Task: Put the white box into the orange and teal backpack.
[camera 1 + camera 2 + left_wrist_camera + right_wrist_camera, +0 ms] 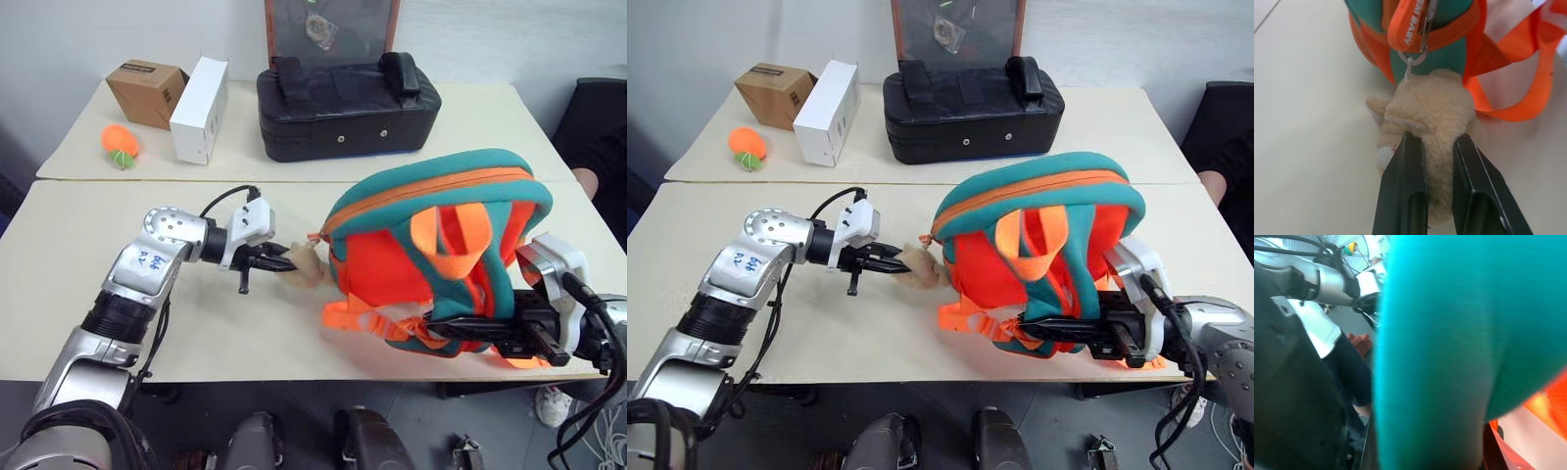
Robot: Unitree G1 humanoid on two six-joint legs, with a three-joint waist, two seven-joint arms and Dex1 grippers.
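The orange and teal backpack (436,250) stands tilted on the near table, its orange straps (460,235) facing me. A tan plush toy (306,266) hangs from its left end by a clip. My left gripper (279,262) is shut on that toy, and the left wrist view shows both black fingers (1405,181) pressing into the plush toy (1430,112). My right gripper (436,329) is shut on the teal trim at the backpack's lower right edge, and teal fabric (1449,342) lies right against its wrist camera. The white box is on the far table.
On the far table sit a black padded bag (348,108), a tall white carton (199,110), a brown cardboard box (147,93) and an orange ball toy (120,142). A framed board (331,29) leans on the wall. A person (598,147) sits at the right edge.
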